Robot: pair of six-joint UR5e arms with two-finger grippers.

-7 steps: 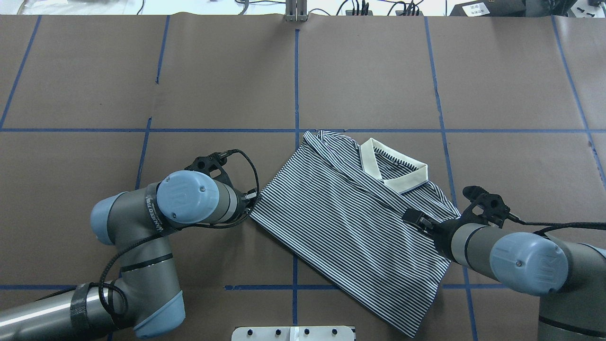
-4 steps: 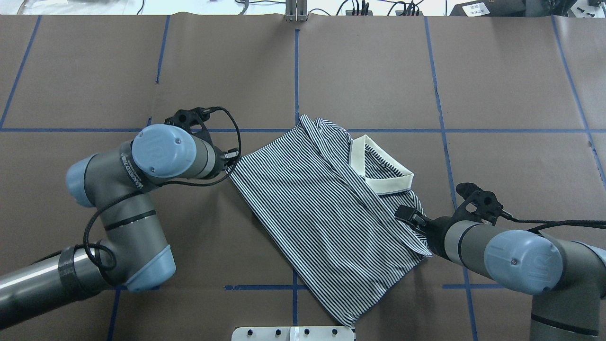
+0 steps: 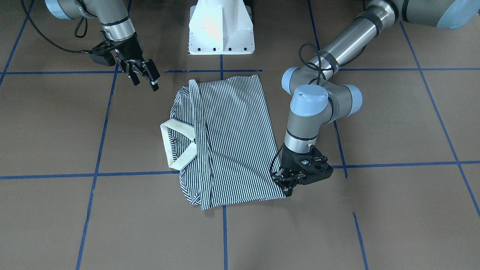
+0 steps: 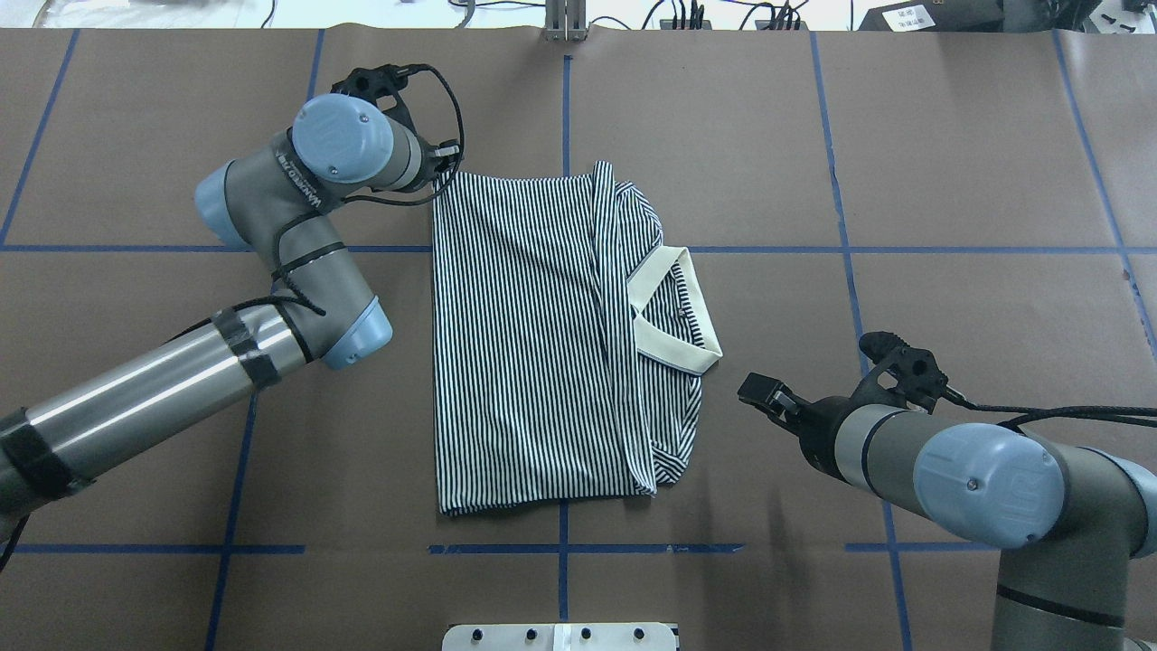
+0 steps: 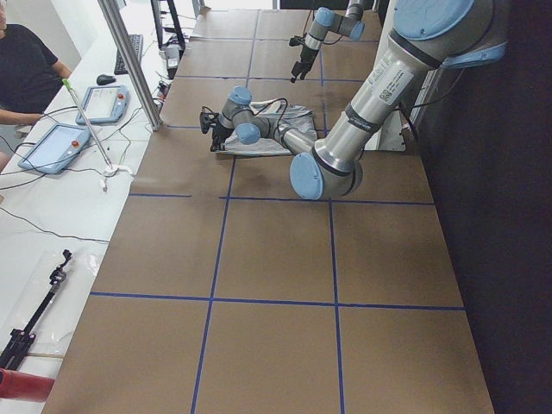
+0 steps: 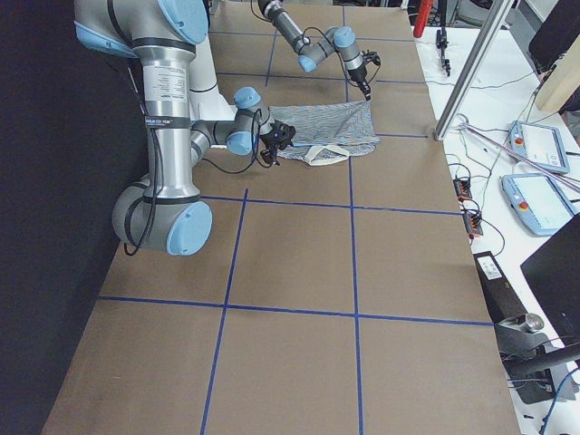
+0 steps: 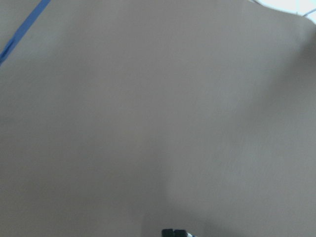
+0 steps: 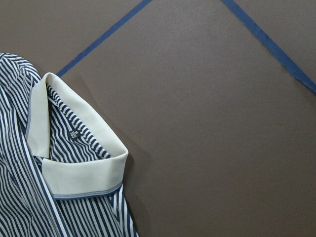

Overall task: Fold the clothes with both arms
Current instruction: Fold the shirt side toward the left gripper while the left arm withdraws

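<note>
Striped navy-and-white polo shirt (image 4: 515,344) lies part-folded before the white pedestal base (image 3: 221,26); black left gripper (image 3: 284,184) seems clamped on a corner far from the base, black right gripper (image 3: 145,81) hangs released nearer the base, so a one-cornered pull may skew the fold.

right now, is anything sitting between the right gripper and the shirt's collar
Nothing visible does. The right gripper is open and apart from the polo shirt, on its collar side, with only bare brown table between them.
</note>
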